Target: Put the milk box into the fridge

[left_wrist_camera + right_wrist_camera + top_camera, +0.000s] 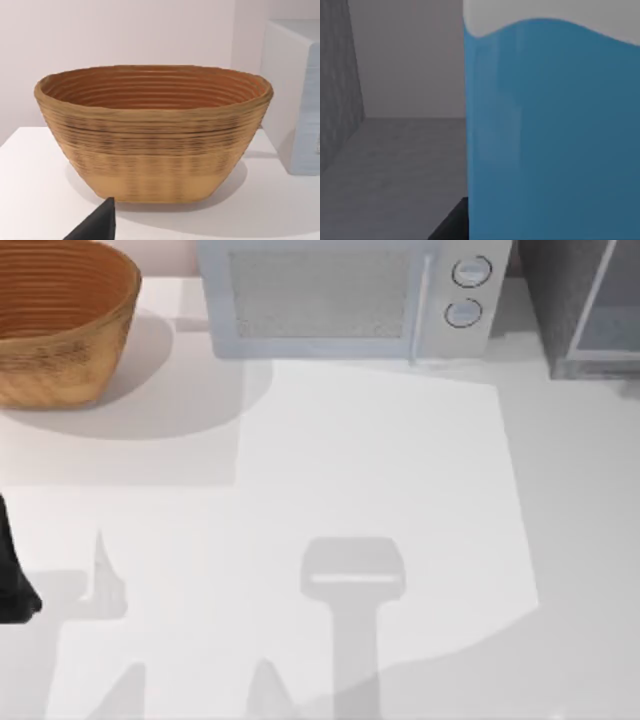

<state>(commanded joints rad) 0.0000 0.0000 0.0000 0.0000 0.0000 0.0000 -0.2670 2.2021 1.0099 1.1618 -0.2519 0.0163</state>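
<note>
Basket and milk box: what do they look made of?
Basket: looks like woven wicker or coiled fibre, matte, going by its ribbed horizontal bands in tan and orange-brown. Milk box: smooth blue face with soft vertical sheen, white top; probably coated carton, though plastic can't be ruled out.

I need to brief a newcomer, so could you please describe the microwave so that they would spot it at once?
Start at the table's far edge, where three things stand in a row. The microwave is the middle one, between the woven basket at left and the dark grey fridge at right. It alone is light grey, with a mesh window and two round knobs.
</note>
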